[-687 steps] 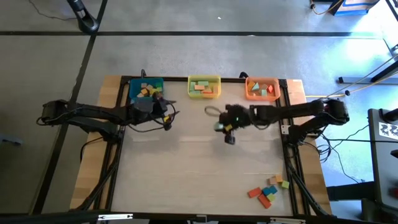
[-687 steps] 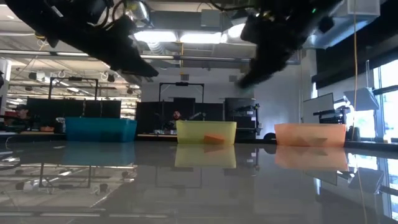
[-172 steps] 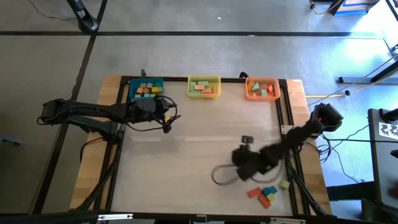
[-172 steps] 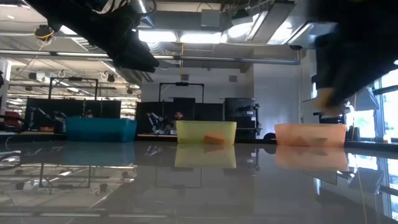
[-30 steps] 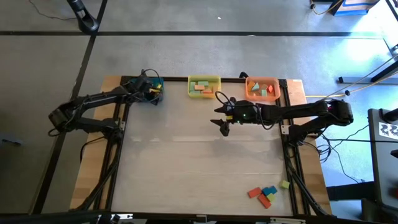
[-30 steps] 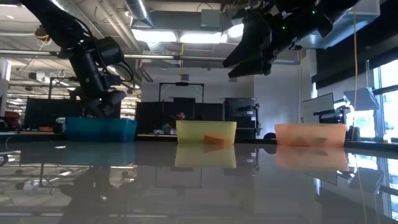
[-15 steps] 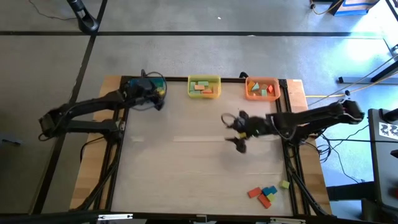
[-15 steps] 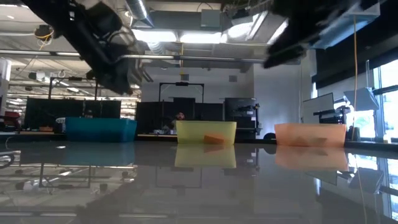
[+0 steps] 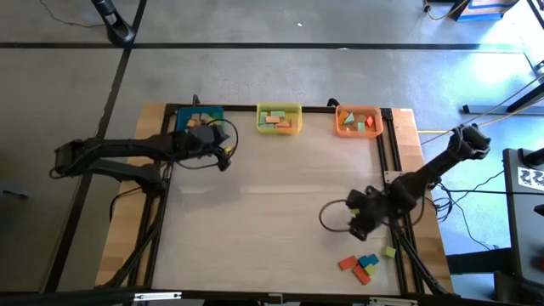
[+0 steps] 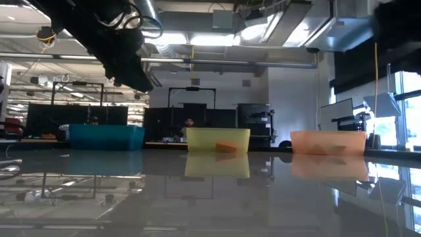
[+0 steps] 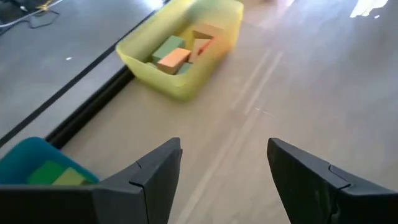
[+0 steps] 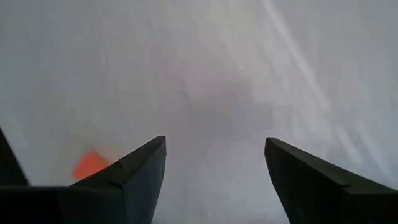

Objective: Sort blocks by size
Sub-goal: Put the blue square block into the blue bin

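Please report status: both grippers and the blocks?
Left gripper open, empty, near blue bin. Right gripper open, empty, above loose blocks. Nothing in the way.

Blue bin (image 9: 200,117), yellow bin (image 9: 279,118), orange bin (image 9: 358,121) along table (image 9: 263,221) far edge.

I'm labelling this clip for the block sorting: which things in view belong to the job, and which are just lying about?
Job: loose blocks; blue bin, yellow bin, orange bin; left end effector, right end effector, both open.
Lying about: cable looped on table.
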